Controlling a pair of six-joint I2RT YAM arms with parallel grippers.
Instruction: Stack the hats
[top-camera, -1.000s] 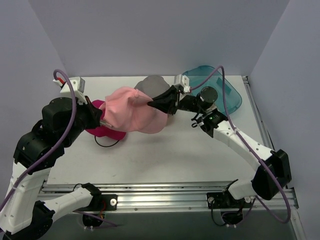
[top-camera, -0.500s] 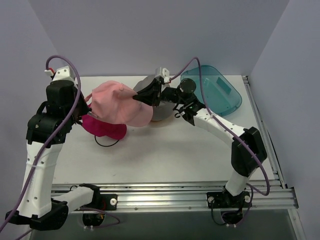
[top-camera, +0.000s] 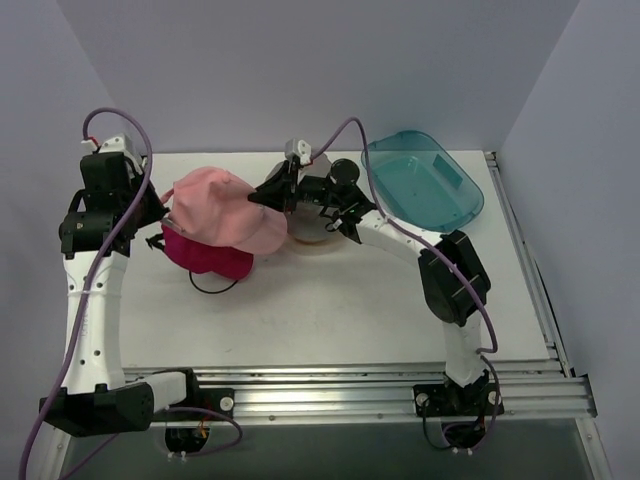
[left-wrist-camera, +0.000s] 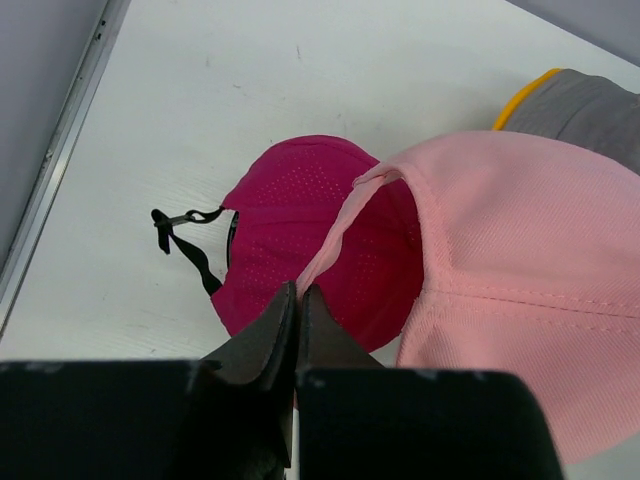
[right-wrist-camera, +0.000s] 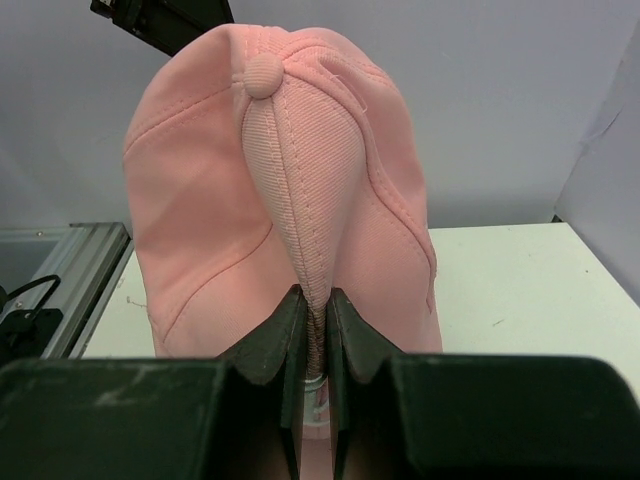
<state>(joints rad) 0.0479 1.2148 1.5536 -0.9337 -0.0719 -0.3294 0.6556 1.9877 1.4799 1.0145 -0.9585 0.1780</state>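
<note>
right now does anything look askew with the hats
The pale pink cap hangs pinched between the left pincer and right pincer, its crown creased into a ridge, off-centre over the magenta cap, whose black strap trails loose.

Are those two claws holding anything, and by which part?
Both hold the pale pink cap: the left gripper pinches its rim edge, the right gripper pinches a fold of the crown.

I've got the pale pink cap (top-camera: 222, 205) hanging stretched over the magenta cap (top-camera: 205, 258) near the far-left corner; grey bucket hat (left-wrist-camera: 590, 105) sits on the mustard yellow hat (left-wrist-camera: 520, 102) mid far edge.
</note>
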